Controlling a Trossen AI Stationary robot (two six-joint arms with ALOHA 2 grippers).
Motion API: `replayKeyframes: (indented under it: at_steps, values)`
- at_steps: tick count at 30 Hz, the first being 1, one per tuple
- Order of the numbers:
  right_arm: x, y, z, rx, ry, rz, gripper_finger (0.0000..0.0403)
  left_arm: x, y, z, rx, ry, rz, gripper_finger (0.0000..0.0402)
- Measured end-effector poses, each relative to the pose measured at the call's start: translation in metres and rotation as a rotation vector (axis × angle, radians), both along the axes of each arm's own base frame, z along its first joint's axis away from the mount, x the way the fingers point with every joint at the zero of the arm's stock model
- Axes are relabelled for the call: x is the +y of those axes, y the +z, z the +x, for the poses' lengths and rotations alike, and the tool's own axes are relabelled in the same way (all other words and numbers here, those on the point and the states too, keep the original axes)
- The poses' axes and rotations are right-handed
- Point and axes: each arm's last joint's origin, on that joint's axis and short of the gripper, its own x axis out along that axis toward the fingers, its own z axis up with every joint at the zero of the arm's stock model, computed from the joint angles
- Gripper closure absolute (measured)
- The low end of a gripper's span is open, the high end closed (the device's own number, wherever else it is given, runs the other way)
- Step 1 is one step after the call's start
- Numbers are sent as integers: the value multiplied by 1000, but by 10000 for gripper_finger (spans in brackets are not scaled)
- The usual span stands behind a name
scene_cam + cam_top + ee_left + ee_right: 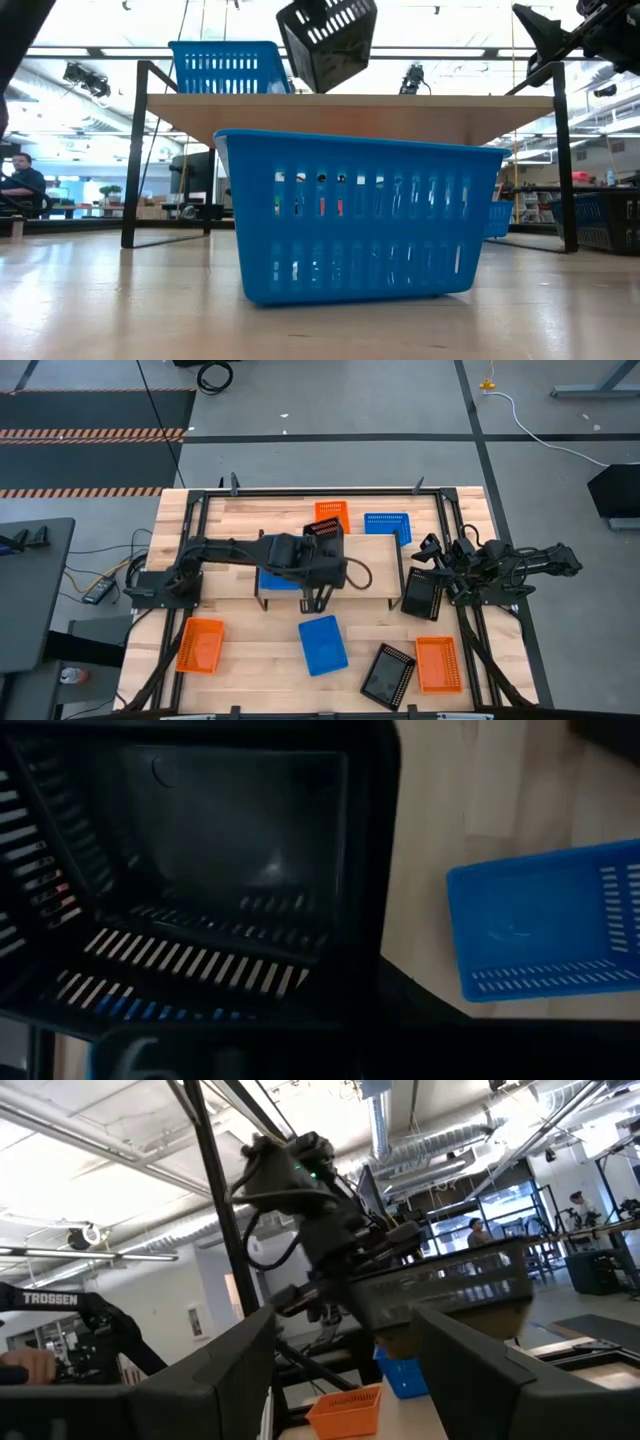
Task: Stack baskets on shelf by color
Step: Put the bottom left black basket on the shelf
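My left gripper is shut on a black basket, which hangs in the air over the shelf's far edge. In the low view this black basket is tilted above the shelf. It fills the left wrist view as the black basket. A blue basket rests by its bottom on the shelf's left part. My right gripper stands open with nothing between its fingers, folded back at the table's right side. My left gripper holds the black basket by one slotted wall, coming slanting from above. The fingers themselves are lost in the dark at the picture's edge, so the kind of hold cannot be told. The basket is lifted clear of the shelf and hangs tilted.
On the table lie an orange basket and a blue basket beyond the shelf, and a black basket at its right. Nearer the front are a blue basket, a black basket and orange baskets.
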Motion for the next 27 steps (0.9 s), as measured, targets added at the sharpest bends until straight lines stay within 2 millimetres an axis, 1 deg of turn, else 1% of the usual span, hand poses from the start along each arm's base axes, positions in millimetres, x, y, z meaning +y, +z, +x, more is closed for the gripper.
replayKeyframes:
  at_steps: [5,11,20,27]
  values:
    - [0,0,0,-1,-1,-1,163,14,0,2,2,31,-16,397]
    - [0,0,0,-4,-6,-7,163,21,0,3,5,26,-13,397]
    - [-1,0,0,-5,-39,-14,163,9,3,8,-55,-39,-24,397]
    - [-1,0,0,-5,-39,-14,163,11,1,2,0,2,-24,397]
